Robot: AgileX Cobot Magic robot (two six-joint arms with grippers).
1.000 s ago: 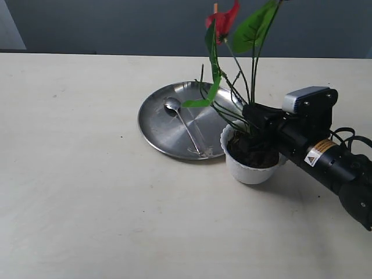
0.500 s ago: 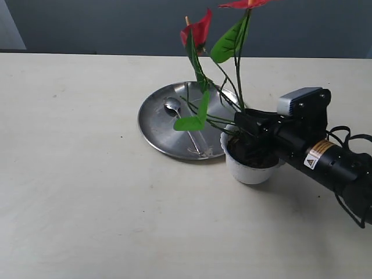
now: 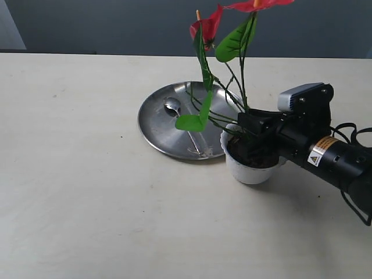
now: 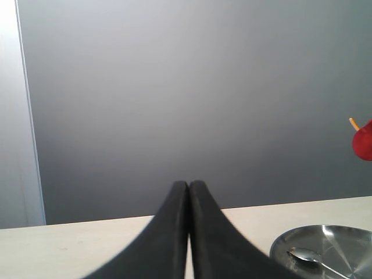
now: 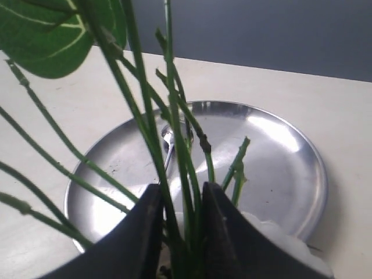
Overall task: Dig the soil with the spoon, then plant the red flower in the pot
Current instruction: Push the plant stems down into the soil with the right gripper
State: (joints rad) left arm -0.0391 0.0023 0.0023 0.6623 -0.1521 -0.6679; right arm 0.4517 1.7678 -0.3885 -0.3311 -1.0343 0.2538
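The right gripper [image 3: 251, 129], clenched on the red flower [image 3: 218, 70] stems, had swung the sprig upright over the pot [image 3: 250, 165], spoon [image 3: 185, 124] at ten o'clock; planting looked nearly done

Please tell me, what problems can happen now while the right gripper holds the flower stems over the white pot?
The right gripper pinches the red flower low on its stems, directly over the pot.

1. The tall flower leans toward the steel plate; once released, it may tip out.
2. Pushing down could topple the pot or spill soil.
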